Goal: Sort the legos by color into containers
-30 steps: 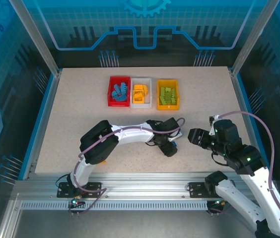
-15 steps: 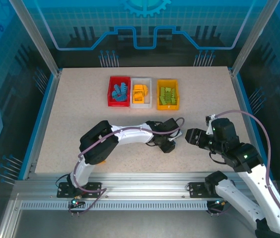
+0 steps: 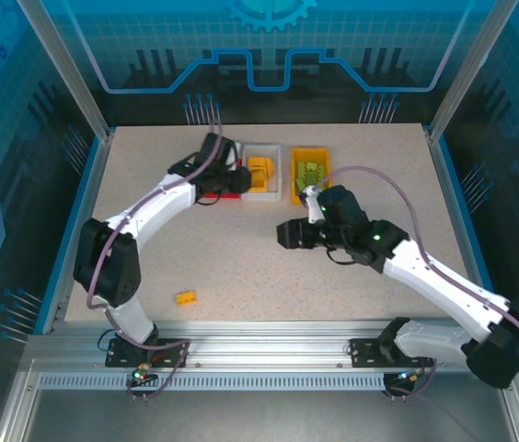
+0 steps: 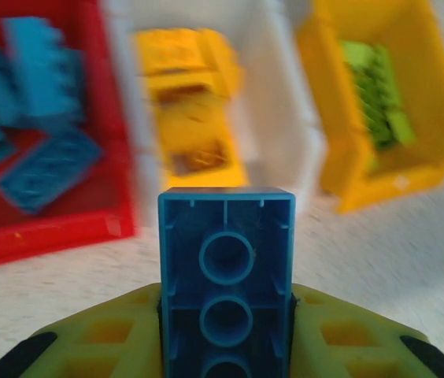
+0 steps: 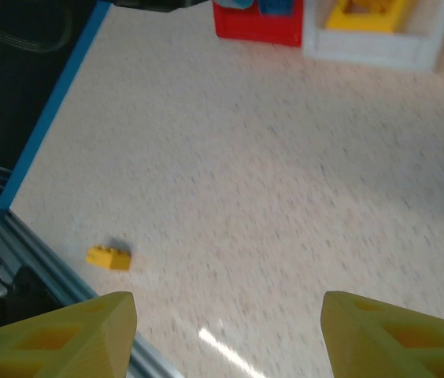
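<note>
Now, left gripper [image 4: 226, 315] clamping hollow-bottomed blue brick [image 4: 226, 236], right gripper [image 5: 227, 327] spread above speckled tabletop [image 5: 285, 189]

My left arm [image 3: 149, 207] stretches far forward, my left gripper [image 4: 226, 327] clamped on a blue lego [image 4: 226, 252]. My right arm [image 3: 425, 272] angles forward-left, right gripper [image 5: 226, 315] spread wide.

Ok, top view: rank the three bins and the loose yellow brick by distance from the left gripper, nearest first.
1. red bin, beneath the left gripper holding a blue brick
2. white bin, just right
3. yellow-orange bin, farther right
4. loose yellow brick, near front edge
</note>
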